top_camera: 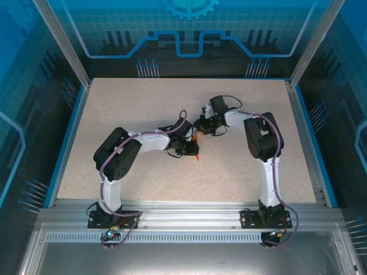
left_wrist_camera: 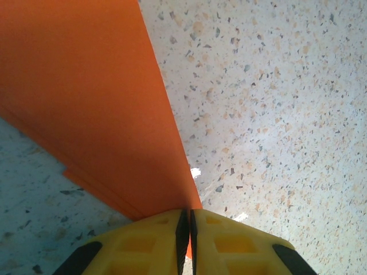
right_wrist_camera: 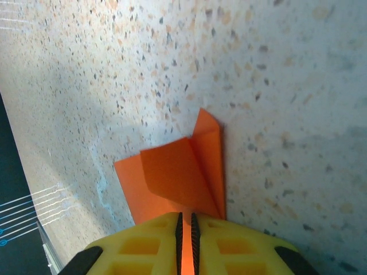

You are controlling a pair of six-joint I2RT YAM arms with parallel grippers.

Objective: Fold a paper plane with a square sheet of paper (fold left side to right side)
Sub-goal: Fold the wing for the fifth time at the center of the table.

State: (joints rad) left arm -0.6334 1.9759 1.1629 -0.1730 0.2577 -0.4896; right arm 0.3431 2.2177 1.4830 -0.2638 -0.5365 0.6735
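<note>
The orange-red sheet of paper (top_camera: 196, 154) is folded into overlapping layers and held just above the speckled table at mid-table, between the two arms. In the left wrist view the paper (left_wrist_camera: 86, 97) stretches up and to the left as a long straight-edged strip, and my left gripper (left_wrist_camera: 190, 213) is shut on its near corner. In the right wrist view the paper (right_wrist_camera: 172, 172) shows a pointed flap over a flatter layer, and my right gripper (right_wrist_camera: 186, 216) is partly open around its near edge. From above, the left gripper (top_camera: 189, 148) and right gripper (top_camera: 200, 127) sit close together.
The speckled tabletop (top_camera: 126, 114) has a raised blue rim (top_camera: 67, 137) on the left and right. Aluminium posts (top_camera: 60, 40) and transparent blue walls enclose it. Both arm bases are bolted to the metal rail (top_camera: 183, 215) at the near edge.
</note>
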